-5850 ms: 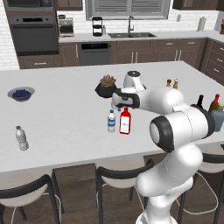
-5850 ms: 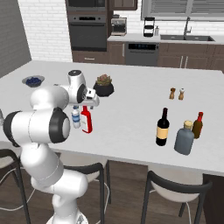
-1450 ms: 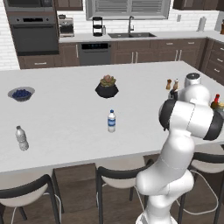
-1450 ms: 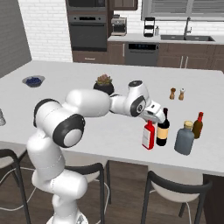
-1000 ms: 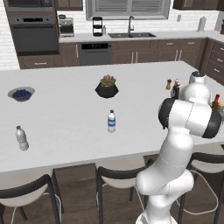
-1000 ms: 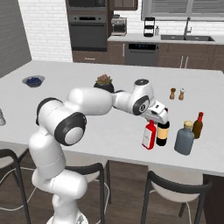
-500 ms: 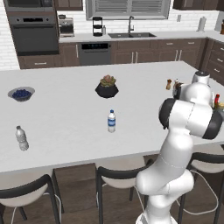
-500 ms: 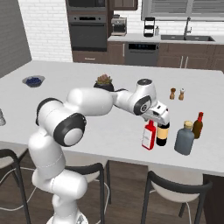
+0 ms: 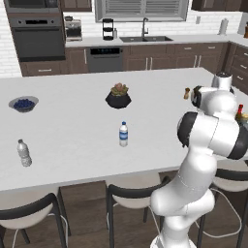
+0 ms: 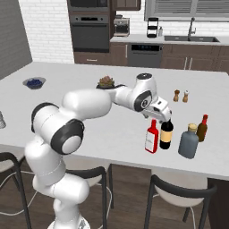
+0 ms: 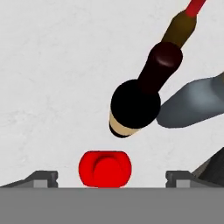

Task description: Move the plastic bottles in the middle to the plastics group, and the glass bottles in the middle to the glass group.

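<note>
Red and flat, the short bottle [image 10: 151, 137] stands on the white counter [image 10: 89, 129] just beside the tall dark wine bottle [image 10: 166, 133], which is at its 3 o'clock in the right base view. The claw [image 10: 163, 116] hangs just above these two, over their tops. From the hand view its two dark tips stand wide apart, and the red bottle [image 11: 105, 168] shows between them, seen from above, with nothing gripped. The wine bottle [image 11: 144, 92] leans away toward 1 o'clock in that view (this is the camera's tilt, the bottle is upright in the right base view).

Further toward 3 o'clock in the right base view are the grey-blue jug bottle [image 10: 188, 141] with a tan top and, behind it, the amber bottle [image 10: 202, 128] with a red cap. These two are close together, and the wine bottle is near them.

In the left base view the blue-labelled water bottle [image 9: 123, 134] stands alone in the middle of the counter. The grey-labelled water bottle [image 9: 23, 153] is well apart from it, toward 9 o'clock near the front edge. A dark pot with a plant [image 9: 118, 96] is at 12 o'clock from the blue-labelled one.
</note>
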Controlling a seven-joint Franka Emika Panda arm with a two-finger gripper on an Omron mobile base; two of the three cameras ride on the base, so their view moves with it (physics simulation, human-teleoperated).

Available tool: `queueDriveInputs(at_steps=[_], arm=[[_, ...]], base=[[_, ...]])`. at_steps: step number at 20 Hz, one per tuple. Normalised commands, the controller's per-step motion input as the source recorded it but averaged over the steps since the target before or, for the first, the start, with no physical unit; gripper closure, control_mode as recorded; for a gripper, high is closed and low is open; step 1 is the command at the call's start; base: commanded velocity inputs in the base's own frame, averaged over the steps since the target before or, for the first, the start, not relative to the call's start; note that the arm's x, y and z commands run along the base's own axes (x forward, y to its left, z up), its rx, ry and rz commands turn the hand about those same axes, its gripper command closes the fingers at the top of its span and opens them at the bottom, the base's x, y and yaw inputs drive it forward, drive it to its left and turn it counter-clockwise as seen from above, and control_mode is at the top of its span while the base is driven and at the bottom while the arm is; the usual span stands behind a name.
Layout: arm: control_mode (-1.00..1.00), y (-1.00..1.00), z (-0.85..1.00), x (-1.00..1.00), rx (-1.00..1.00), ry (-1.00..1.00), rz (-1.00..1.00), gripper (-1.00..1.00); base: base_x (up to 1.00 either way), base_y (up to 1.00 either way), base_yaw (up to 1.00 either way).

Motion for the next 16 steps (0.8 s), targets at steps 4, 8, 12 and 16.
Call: queueDriveInputs(at_steps=[4, 8, 12, 16], arm=[[-1.00, 0.39, 0.65, -0.26, 0.00, 0.00, 0.00, -1.00], [-1.00, 0.87, 0.12, -0.58, 0.00, 0.00, 0.00, -1.00], [-1.00, 1.00, 0.00, -0.52, 0.00, 0.00, 0.02, -1.00], [-1.00, 1.00, 0.00, -0.15, 0.00, 0.03, 0.00, -1.00]], base=[[0.00, 0.00, 0.00], [0.00, 0.00, 0.00], [0.00, 0.00, 0.00], [0.00, 0.00, 0.00]])
